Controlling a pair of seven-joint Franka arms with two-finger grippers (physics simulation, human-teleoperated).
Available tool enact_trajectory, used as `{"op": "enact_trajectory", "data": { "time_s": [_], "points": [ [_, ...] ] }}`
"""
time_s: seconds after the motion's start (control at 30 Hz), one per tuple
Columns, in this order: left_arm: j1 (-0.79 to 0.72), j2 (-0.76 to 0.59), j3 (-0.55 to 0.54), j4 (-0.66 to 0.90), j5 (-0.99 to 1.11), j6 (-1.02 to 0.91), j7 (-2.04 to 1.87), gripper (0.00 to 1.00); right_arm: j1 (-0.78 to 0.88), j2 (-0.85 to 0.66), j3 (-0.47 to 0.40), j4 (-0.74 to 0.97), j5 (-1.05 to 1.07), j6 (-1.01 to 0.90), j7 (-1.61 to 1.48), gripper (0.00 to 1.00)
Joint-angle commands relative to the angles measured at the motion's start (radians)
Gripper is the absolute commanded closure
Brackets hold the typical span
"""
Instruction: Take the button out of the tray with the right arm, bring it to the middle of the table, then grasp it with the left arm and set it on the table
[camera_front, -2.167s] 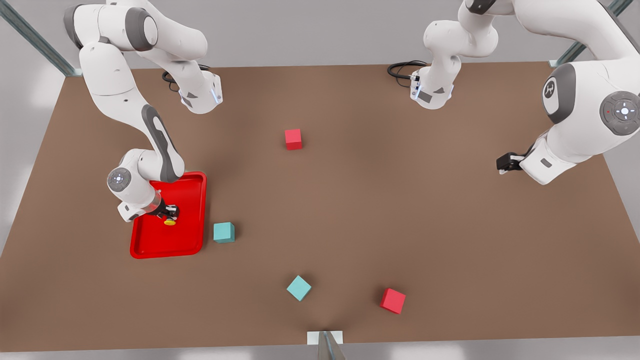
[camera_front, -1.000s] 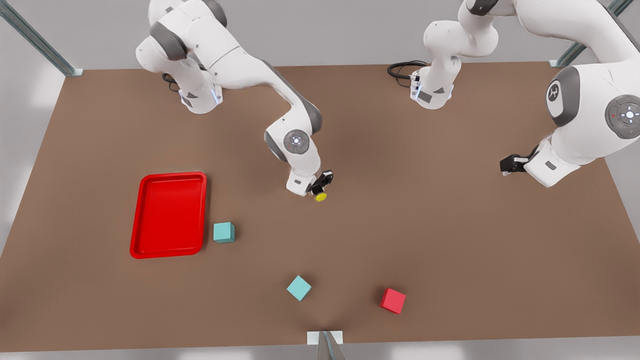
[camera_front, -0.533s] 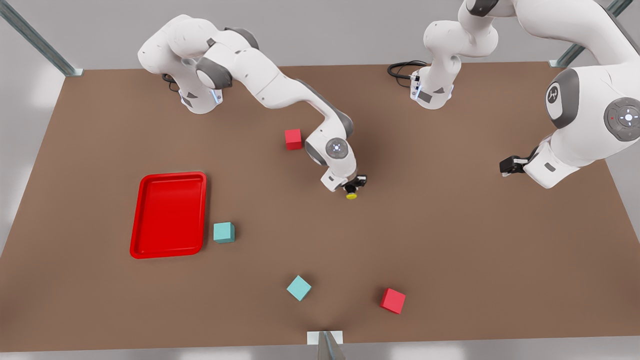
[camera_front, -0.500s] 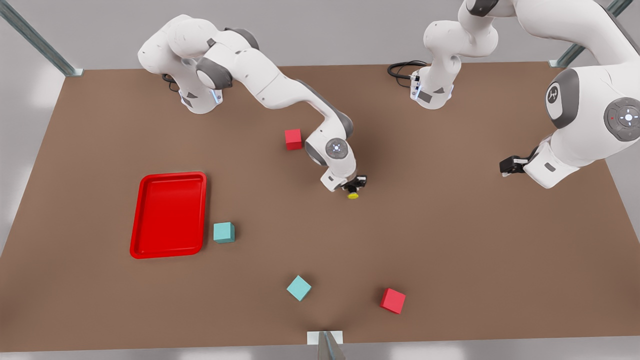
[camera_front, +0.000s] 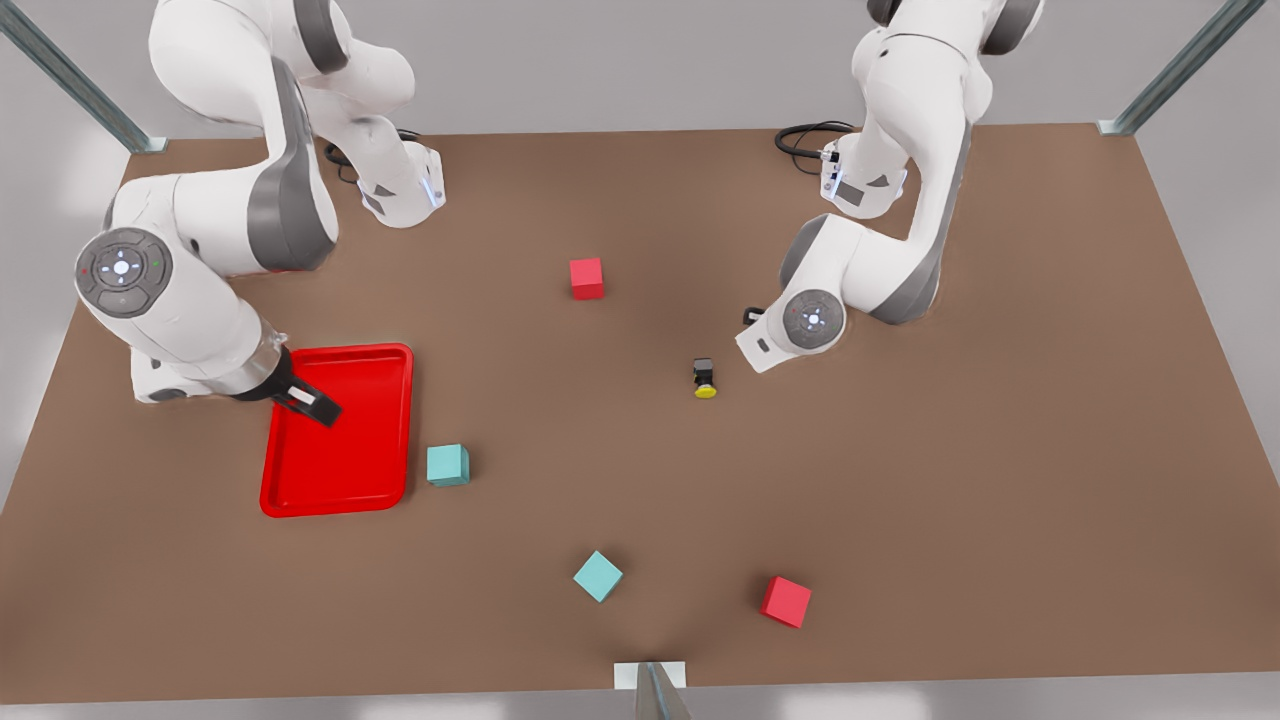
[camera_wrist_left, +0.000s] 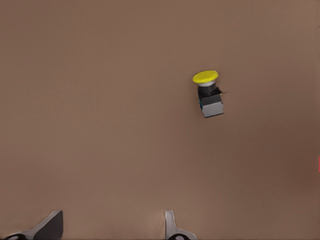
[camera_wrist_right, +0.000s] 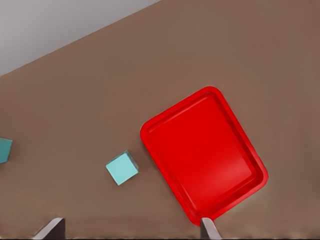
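Note:
The button (camera_front: 705, 379), yellow cap on a dark body, lies on its side on the brown table (camera_front: 900, 480) near the middle, with nothing holding it. In the left wrist view the button (camera_wrist_left: 209, 95) is well clear of my left gripper (camera_wrist_left: 111, 231), whose fingers stand open. The left arm's wrist (camera_front: 808, 320) hangs just to the front view's right of the button. My right gripper (camera_front: 308, 402) is open over the far-left part of the red tray (camera_front: 340, 450). The right wrist view looks down on the bare tray (camera_wrist_right: 205, 155).
A teal cube (camera_front: 447, 465) sits beside the tray's right edge, seen too as the teal cube (camera_wrist_right: 122, 168). Another teal cube (camera_front: 598, 576) and a red cube (camera_front: 786, 601) lie near the front edge. A second red cube (camera_front: 587, 278) lies behind the middle.
The right gripper carried the button from the tray to the middle, let it go and swung back over the tray. The left arm came in from the table's right side to beside the button.

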Motion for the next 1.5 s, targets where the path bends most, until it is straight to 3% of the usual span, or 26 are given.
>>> {"op": "enact_trajectory", "data": {
  "time_s": [0.0, 0.07, 0.13, 0.4, 0.57, 0.73, 0.83, 1.4, 1.47],
  "points": [
    [-0.055, 0.008, 0.002, -0.069, -0.123, 0.473, -1.122, 0.0, -0.03, -0.181, -0.001, -0.227, -0.043, -0.017, -0.604, 0.0],
    [-0.109, 0.022, 0.001, -0.178, -0.116, 0.757, -1.113, 0.0, -0.033, -0.181, 0.001, -0.227, -0.042, -0.063, -0.612, 0.0],
    [-0.111, 0.05, 0.001, -0.177, -0.059, 0.854, -0.986, 0.0, -0.053, -0.178, 0.001, -0.224, -0.04, -0.061, -0.614, 0.0],
    [-0.114, 0.117, -0.008, -0.192, 0.147, 0.857, -0.928, 0.0, -0.047, -0.163, 0.002, -0.198, -0.013, -0.054, -0.603, 0.0],
    [-0.114, 0.13, -0.077, -0.237, 0.147, 0.857, -0.901, 0.0, -0.059, -0.158, 0.001, -0.192, -0.011, -0.058, -0.612, 0.0],
    [-0.112, 0.168, -0.081, -0.237, 0.147, 0.895, -0.857, 0.0, -0.051, -0.158, 0.001, -0.187, -0.019, -0.061, -0.612, 0.0],
    [-0.107, 0.179, -0.081, -0.249, 0.147, 0.895, -0.595, 0.0, -0.057, -0.156, 0.001, -0.181, -0.02, -0.061, -0.609, 0.0],
    [-0.109, 0.248, -0.081, -0.247, 0.148, 0.973, -0.575, 0.0, -0.06, -0.152, -0.001, -0.175, -0.022, -0.057, -0.601, 0.0],
    [-0.107, 0.248, -0.081, -0.247, 0.147, 0.973, -0.567, 0.08, -0.057, -0.152, -0.001, -0.175, -0.022, -0.057, -0.601, 0.0]
  ]
}}
